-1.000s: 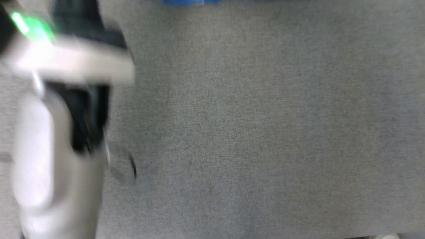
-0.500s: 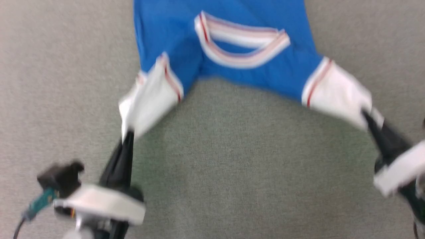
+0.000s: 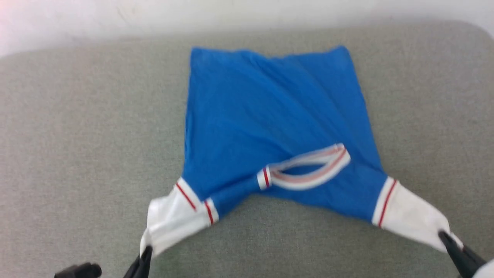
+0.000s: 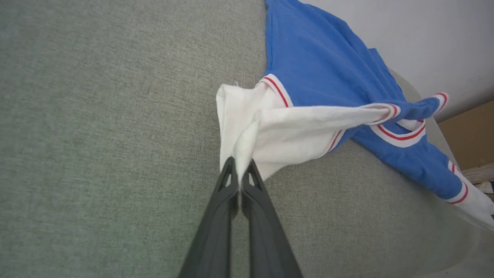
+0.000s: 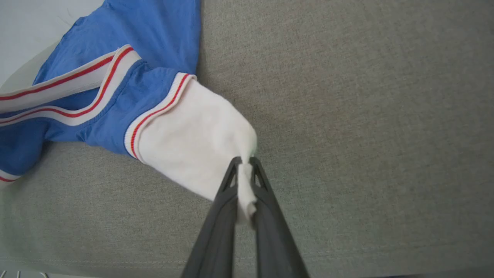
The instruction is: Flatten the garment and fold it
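Firmly clenched, the left tool (image 4: 240, 172) pinches the bunched tip of a white sleeve (image 4: 278, 131) between its two dark fingers (image 4: 222, 216); the head view shows it at seven o'clock. Across at four o'clock, the right tool (image 5: 244, 164) is likewise closed on the other white sleeve (image 5: 193, 150), with a tuft of cloth poking out between its fingers. Both sleeves are drawn outward and appear lifted slightly off the surface near their tips (each has a thin red stripe where white meets blue). Between them the garment (image 3: 270, 116), a royal-blue jersey, lies on the grey fabric-covered table (image 3: 77, 135). Its red-and-white striped collar (image 3: 308, 170) points toward six o'clock and its hem toward twelve. The blue body is plain on the side that shows, with diagonal creases running from the collar toward eleven o'clock. The shoulder on the left tool's side is twisted into a narrow band. Beyond the hem, at twelve o'clock, a white wall (image 3: 231, 11) meets the table's far edge.
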